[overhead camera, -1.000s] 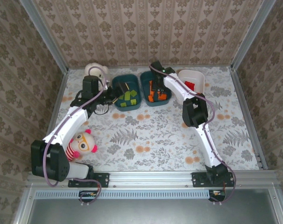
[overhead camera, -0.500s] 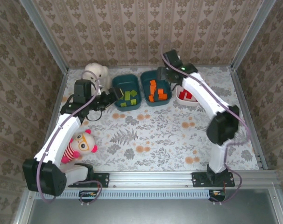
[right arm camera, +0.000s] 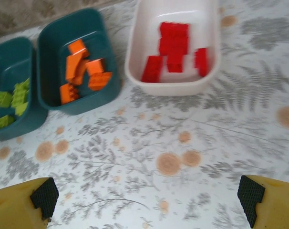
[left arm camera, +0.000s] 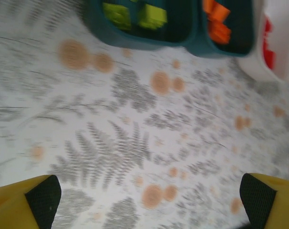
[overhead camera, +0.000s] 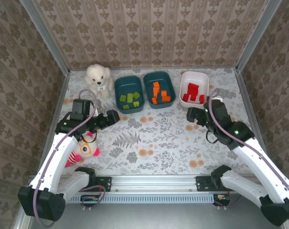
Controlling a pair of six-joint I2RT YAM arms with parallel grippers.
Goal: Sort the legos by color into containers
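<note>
Hovering both arms over the patterned table (overhead camera: 154, 138), on the near side of the tub row. Left to right:

- Striped doll (overhead camera: 85, 148) lies at the near left beside my left arm, white plush dog (overhead camera: 98, 76) sits in the far-left corner. Not task items, so I ignore both.
- Left gripper (overhead camera: 111, 117): jaws fully spread with nothing between them. The wrist view shows only tablecloth between the pads (left arm camera: 42, 195).
- Left teal tub (overhead camera: 130, 111): green legos (overhead camera: 130, 99) inside, and no other colour that I can see.
- Middle teal tub (overhead camera: 159, 107): just beside the first, with orange legos (overhead camera: 159, 93) in it.
- White tub (overhead camera: 182, 93): a small gap to the right of that, with red legos (right arm camera: 173, 45) clustered toward its near end.
- Right gripper (overhead camera: 191, 114): just near of the white tub, jaws wide apart and empty, wrist camera looking back at all three tubs.

The tubs sit in one line along the far edge, so each colour gets a fixed drop spot within either arm's reach.

I see no loose brick on the cloth in any view. My read is that the sort is finished. Empty, spread jaws clear of the tubs fit that, and there's nothing left to pick.
</note>
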